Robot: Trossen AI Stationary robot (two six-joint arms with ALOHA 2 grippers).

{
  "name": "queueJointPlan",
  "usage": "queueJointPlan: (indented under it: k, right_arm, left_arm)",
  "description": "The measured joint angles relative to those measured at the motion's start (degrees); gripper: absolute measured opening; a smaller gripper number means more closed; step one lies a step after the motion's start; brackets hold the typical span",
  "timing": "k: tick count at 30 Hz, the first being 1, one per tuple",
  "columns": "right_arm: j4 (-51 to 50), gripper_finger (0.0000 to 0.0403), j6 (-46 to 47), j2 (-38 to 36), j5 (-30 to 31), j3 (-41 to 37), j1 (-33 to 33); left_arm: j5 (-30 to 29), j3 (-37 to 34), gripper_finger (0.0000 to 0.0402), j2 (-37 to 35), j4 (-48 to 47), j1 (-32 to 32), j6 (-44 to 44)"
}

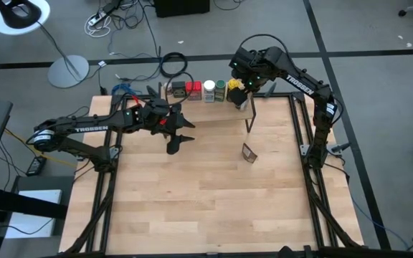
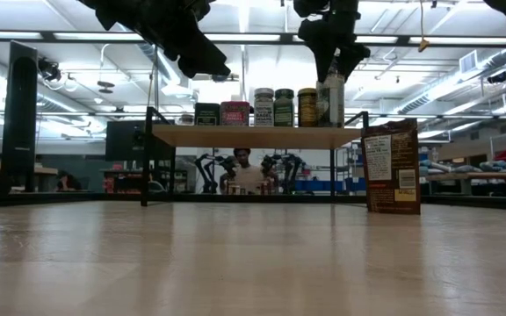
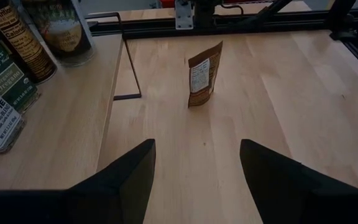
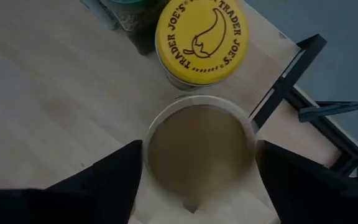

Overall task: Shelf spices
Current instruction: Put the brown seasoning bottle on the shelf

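The shelf (image 2: 253,136) stands at the table's far edge on thin black legs. On its board stand a dark tin (image 2: 206,113), a red tin (image 2: 234,112), a white-lidded jar (image 2: 263,106), a green jar (image 2: 284,106), a yellow-lidded jar (image 4: 201,38) and a tan-capped jar (image 4: 199,146) at the right end. My right gripper (image 4: 199,152) points down over the tan-capped jar, open, one finger at each side of its cap with a thin gap. My left gripper (image 3: 197,180) hangs open over the table, near the shelf's left half, with nothing between its fingers.
A tall brown packet (image 1: 249,153) stands upright on the table, on the near side of the shelf's right end. The shelf's black right leg (image 1: 252,118) runs down beside my right gripper. Bare tabletop (image 1: 206,208) spreads toward the near edge.
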Motion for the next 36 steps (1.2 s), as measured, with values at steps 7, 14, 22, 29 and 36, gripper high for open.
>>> queueJointPlan:
  k: [7, 14, 22, 29, 36]
  right_arm:
    - [0.01, 0.0332, -0.27, 0.00, 0.46, -0.02, 0.12]
    - [-0.04, 0.0336, -1.98, -0.59, 3.46, -0.04, 0.64]
    - [-0.07, 0.0329, -1.86, -1.07, 4.28, 2.96, 3.00]
    - [-0.07, 0.0315, -3.06, -1.07, 4.87, 3.72, 7.30]
    - [-0.08, 0.0192, -3.02, -0.94, 6.80, 1.94, 12.91]
  left_arm:
    - [0.00, 0.00, 0.0239, 0.00, 0.00, 0.00, 0.04]
    - [0.01, 0.00, 0.0239, 0.00, -0.02, 0.00, 0.07]
    - [0.02, 0.00, 0.0239, 0.00, -0.02, 0.00, 0.09]
    - [0.02, 0.00, 0.0239, 0.00, -0.05, 0.00, -0.15]
    - [0.02, 0.00, 0.0239, 0.00, 0.20, 0.00, -0.66]
